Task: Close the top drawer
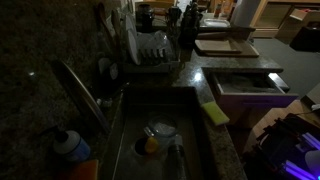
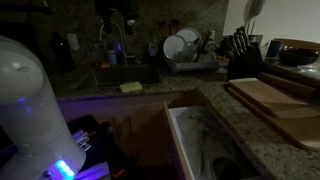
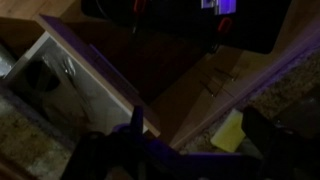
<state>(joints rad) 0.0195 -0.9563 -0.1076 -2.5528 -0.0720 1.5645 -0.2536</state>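
Note:
The top drawer [image 2: 180, 138] stands pulled out below the granite counter, with pale walls and some utensils inside. It also shows in an exterior view [image 1: 250, 84] to the right of the sink. In the wrist view the drawer [image 3: 55, 75] lies at the left, its front panel running diagonally. My gripper [image 3: 200, 135] is open and empty, its dark fingers wide apart over the counter edge, apart from the drawer front. In the dim exterior views the gripper itself is hard to make out.
A yellow sponge [image 3: 230, 130] lies on the counter edge by the sink [image 1: 150, 125]. A dish rack [image 2: 207, 61], knife block [image 2: 245, 55] and tan cutting board [image 2: 268, 98] stand on the counter. The white robot arm [image 2: 30, 110] fills the left.

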